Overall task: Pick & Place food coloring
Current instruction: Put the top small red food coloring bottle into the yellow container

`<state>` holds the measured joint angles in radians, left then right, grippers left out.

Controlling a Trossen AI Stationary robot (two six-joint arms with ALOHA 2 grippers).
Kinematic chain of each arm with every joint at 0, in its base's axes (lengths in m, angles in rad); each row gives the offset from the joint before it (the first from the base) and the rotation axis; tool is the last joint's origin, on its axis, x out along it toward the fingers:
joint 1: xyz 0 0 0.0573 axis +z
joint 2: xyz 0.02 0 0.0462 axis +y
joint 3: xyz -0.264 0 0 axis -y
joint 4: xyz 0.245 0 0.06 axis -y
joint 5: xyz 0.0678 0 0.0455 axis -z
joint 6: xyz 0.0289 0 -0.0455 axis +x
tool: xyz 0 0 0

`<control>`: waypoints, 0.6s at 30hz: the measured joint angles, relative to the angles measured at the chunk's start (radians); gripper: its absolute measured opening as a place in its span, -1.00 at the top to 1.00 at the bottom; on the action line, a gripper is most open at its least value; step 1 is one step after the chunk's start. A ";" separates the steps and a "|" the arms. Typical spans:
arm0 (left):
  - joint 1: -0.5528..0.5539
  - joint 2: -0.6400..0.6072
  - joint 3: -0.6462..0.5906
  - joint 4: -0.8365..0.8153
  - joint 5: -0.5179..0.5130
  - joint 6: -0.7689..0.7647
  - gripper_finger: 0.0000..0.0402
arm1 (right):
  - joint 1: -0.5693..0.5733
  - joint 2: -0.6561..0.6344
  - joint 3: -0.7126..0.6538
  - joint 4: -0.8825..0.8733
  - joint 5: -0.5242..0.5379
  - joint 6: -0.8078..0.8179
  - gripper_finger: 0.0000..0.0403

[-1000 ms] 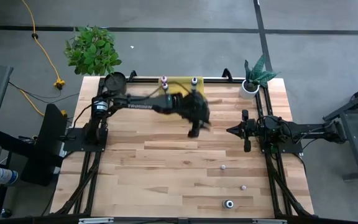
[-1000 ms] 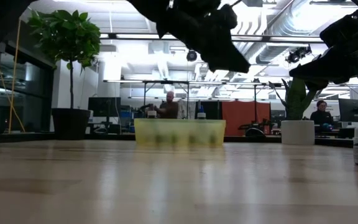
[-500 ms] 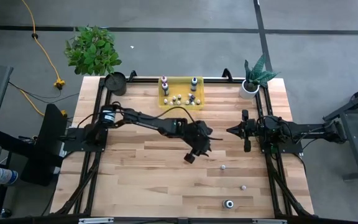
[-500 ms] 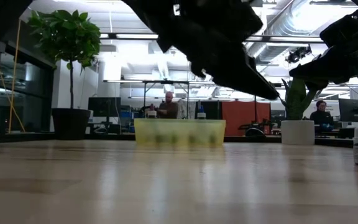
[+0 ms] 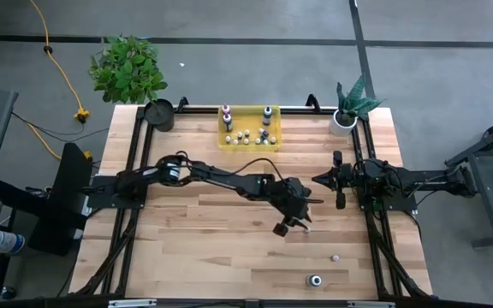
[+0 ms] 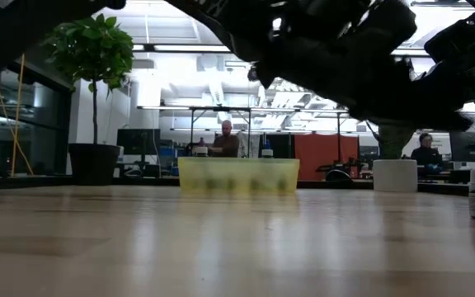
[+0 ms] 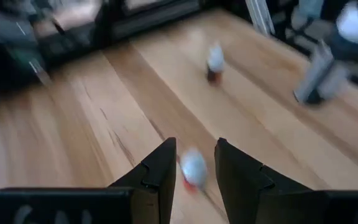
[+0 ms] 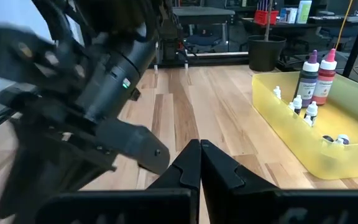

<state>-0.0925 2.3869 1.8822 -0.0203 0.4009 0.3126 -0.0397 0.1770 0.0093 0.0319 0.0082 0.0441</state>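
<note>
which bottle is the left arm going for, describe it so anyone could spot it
Start at the wooden table and follow the left arm out to the left gripper, low over the right half of the table, fingers open. The small bottle with a whitish cap sits just in front of the fingers. Unlike the two other loose bottles nearer the front edge, it is the one right at the gripper.

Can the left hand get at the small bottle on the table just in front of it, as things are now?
Probably yes. The left hand is open, and the small bottle stands upright ahead of and below its fingers with bare table around it. Nothing blocks the way; the two other loose bottles stand farther off.
</note>
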 joint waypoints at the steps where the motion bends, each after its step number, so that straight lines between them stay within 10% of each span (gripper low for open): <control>1: -0.001 0.015 0.022 0.011 -0.004 -0.004 0.48 | 0.000 -0.001 0.000 0.000 0.000 0.000 1.00; 18: -0.022 0.056 0.052 0.001 -0.120 -0.037 0.42 | 0.000 0.000 0.000 0.001 0.000 0.000 1.00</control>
<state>-0.1147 2.4431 1.9339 -0.0195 0.2810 0.2761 -0.0398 0.1772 0.0093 0.0329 0.0082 0.0441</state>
